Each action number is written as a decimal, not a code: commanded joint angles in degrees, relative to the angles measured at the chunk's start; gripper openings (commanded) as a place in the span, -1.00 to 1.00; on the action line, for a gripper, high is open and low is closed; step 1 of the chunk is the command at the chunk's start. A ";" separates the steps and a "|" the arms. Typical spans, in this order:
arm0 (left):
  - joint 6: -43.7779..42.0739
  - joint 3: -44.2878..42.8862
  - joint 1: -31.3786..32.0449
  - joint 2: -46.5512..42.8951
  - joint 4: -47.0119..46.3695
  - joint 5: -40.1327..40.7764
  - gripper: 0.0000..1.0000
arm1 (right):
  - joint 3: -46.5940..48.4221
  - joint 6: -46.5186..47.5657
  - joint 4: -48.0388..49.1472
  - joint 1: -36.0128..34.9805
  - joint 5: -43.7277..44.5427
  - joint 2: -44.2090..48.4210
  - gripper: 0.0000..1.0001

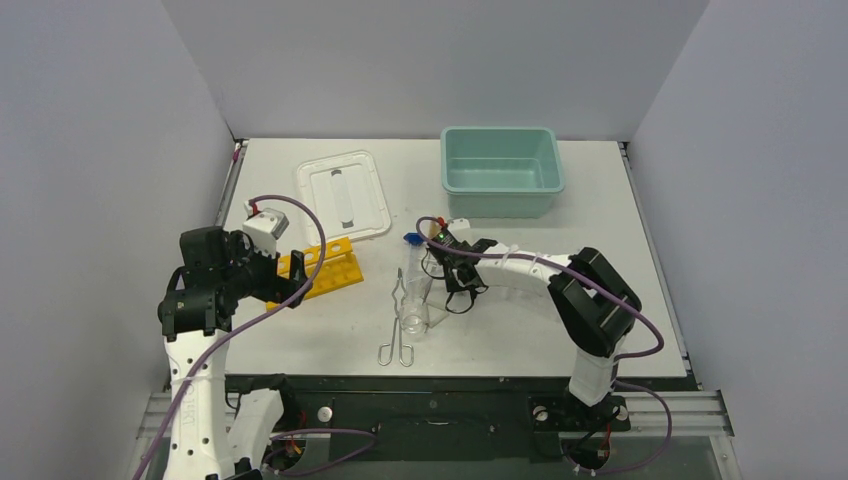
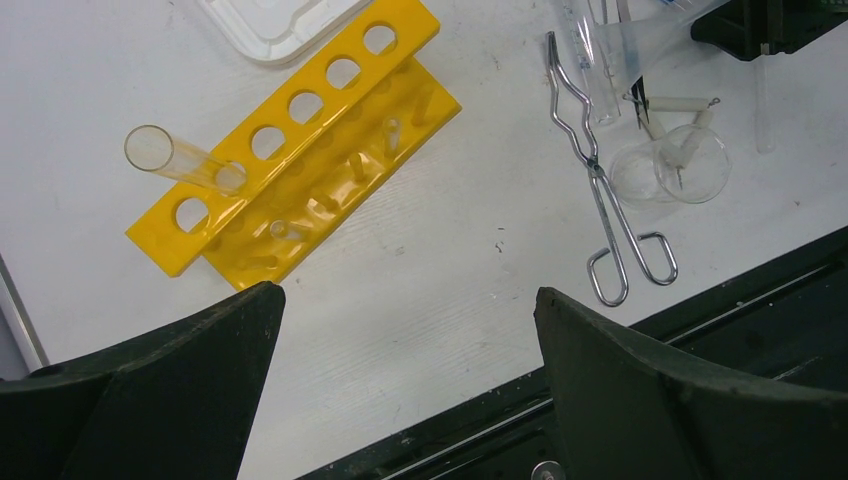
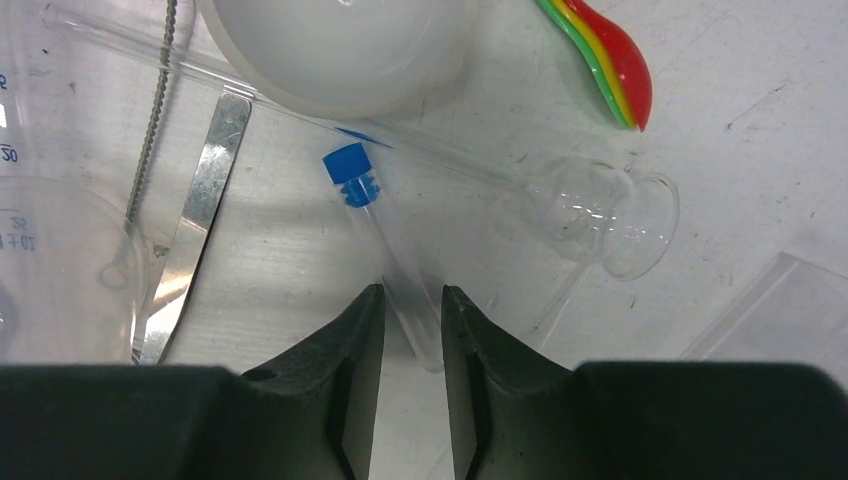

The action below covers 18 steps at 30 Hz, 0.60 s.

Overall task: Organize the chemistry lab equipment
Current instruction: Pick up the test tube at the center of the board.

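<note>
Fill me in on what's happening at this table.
Two robot arms are sorting lab gear. The right gripper is closing around a blue-capped vial that lies on the table beside a round white dish. The left gripper hangs open above the yellow rack, which holds one glass tube. The metal tongs lie untouched.

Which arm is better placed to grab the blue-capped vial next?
Right: the right fingers flank the blue-capped vial. The left fingers stand open by the yellow rack, well away.
</note>
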<state>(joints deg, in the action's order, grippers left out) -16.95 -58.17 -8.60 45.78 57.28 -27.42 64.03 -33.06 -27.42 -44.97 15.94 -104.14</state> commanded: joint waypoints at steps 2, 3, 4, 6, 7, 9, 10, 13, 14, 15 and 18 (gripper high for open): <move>-1.58 -2.99 0.18 -0.76 0.53 0.23 0.93 | -2.89 -1.31 4.80 0.32 -0.97 2.24 -0.56; -1.81 -3.04 0.17 -0.88 0.59 0.50 0.93 | -3.92 -1.53 5.30 0.27 -1.12 3.08 -0.60; -1.96 -3.05 0.17 -0.96 0.67 0.61 0.93 | -5.04 -1.96 6.16 0.29 -1.51 3.99 -0.63; -2.07 -3.08 0.22 -1.00 0.85 0.69 0.93 | -6.70 -2.64 7.15 0.29 -1.87 5.50 -0.73; -2.10 -3.09 0.22 -1.05 0.89 0.74 0.93 | -7.36 -2.94 7.67 0.27 -1.92 5.99 -0.83; -2.12 -3.25 0.19 -1.04 0.91 0.83 0.93 | -8.49 -3.36 8.27 0.29 -2.05 7.77 -0.96; -2.12 -3.30 0.18 -1.07 0.95 0.73 0.93 | -9.16 -3.47 8.35 0.26 -2.06 9.03 -0.99; -2.12 -3.88 0.22 -0.91 1.14 0.71 0.93 | -10.11 -4.02 8.03 0.21 -1.85 12.03 -1.00; -2.12 -4.05 0.19 -0.83 1.20 0.66 0.93 | -10.58 -4.16 7.84 0.18 -1.82 13.74 -1.00; -2.12 -4.34 0.17 -0.85 1.29 0.59 0.93 | -11.10 -4.44 7.58 0.13 -1.80 14.69 -1.00; -1.81 -5.31 0.21 -0.58 1.67 -0.50 0.93 | -12.31 -5.17 7.47 -0.52 -1.70 20.11 -1.00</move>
<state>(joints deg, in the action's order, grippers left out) -18.46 -59.96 -8.60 45.36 58.67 -26.76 52.77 -36.47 -21.21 -44.99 13.82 -92.03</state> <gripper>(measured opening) 0.967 0.121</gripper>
